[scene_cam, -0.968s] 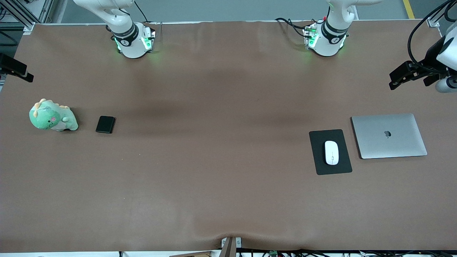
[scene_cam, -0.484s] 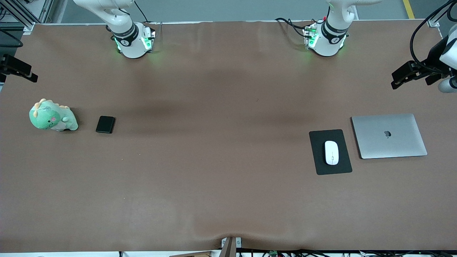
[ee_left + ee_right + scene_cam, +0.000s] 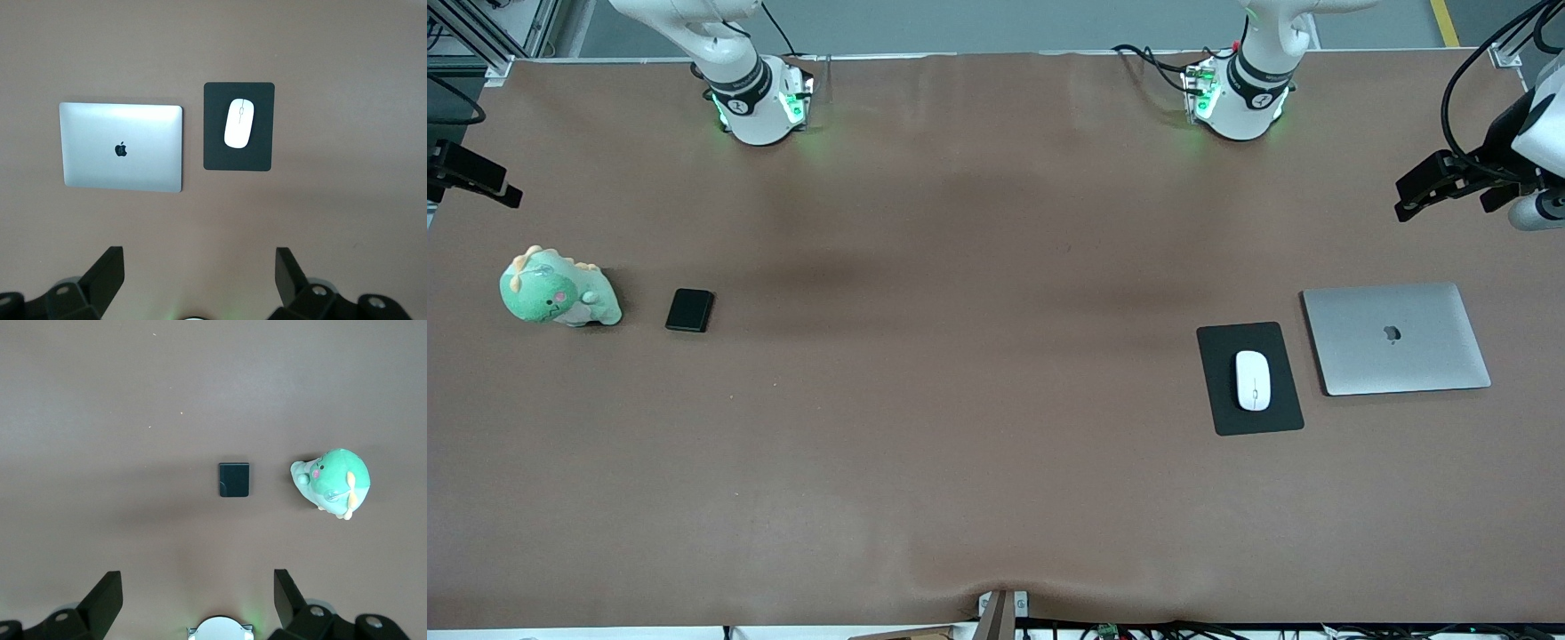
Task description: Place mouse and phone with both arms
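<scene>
Resting nearest the front camera, toward the left arm's end of the table, the white mouse (image 3: 1252, 380) lies flat on the middle of the black mouse pad (image 3: 1249, 418), with the closed silver laptop (image 3: 1396, 338) just beside the pad. That reads as a tidy desk layout, with the mouse where a hand would want it. A little farther from the camera, toward the right arm's end, the small black phone (image 3: 690, 310) lies flat on the bare table near a green plush dinosaur (image 3: 558, 290).

Both arms are up and drawn out to the table's ends, likely so that each wrist camera looks straight down on its own thing. The left gripper (image 3: 199, 270) hangs high with jaws spread wide, gripping nothing; the right gripper (image 3: 197, 590) hangs likewise, jaws spread, over bare cloth. Such a scene fits either things waiting to be fetched or things already set down.
</scene>
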